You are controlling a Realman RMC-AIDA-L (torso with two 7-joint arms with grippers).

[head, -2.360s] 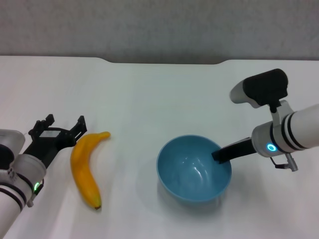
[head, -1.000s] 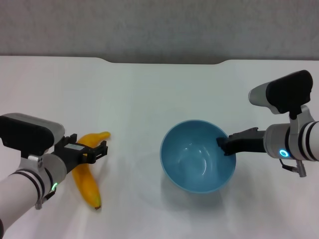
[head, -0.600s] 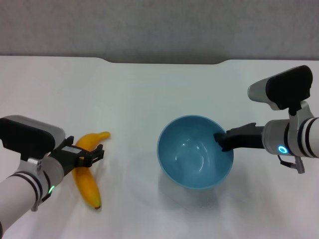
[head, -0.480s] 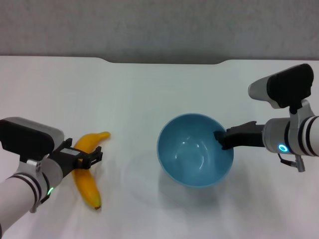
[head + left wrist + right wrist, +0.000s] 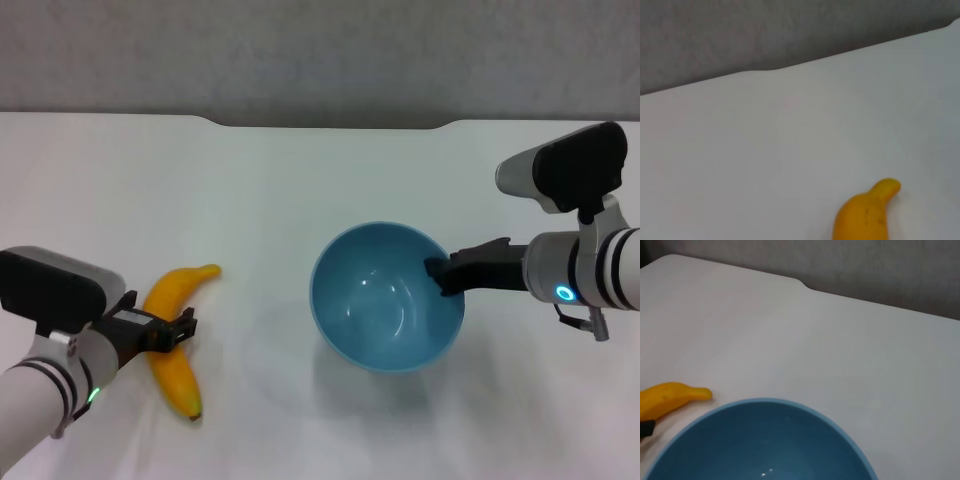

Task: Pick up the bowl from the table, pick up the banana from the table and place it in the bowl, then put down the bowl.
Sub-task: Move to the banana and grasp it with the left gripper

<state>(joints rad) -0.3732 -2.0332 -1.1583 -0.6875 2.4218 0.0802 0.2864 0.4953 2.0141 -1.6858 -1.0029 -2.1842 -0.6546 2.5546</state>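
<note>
The light-blue bowl (image 5: 380, 300) hangs tilted a little above the white table (image 5: 300, 170), with its shadow beneath it. My right gripper (image 5: 440, 272) is shut on the bowl's right rim. The bowl's inside fills the near part of the right wrist view (image 5: 765, 445). The yellow banana (image 5: 176, 375) lies on the table at the left, stem pointing to the far right. My left gripper (image 5: 157, 326) is low over the banana's middle, open, with one jaw on each side of it. The banana's stem end shows in the left wrist view (image 5: 865, 215) and in the right wrist view (image 5: 665, 397).
The table's far edge has a shallow notch (image 5: 330, 124) against a grey wall. Bare tabletop lies between the banana and the bowl, and behind both.
My right gripper has lifted the bowl off the table and carried it slightly left. My left gripper has swung over the banana and come down around its middle. The banana has not moved.
</note>
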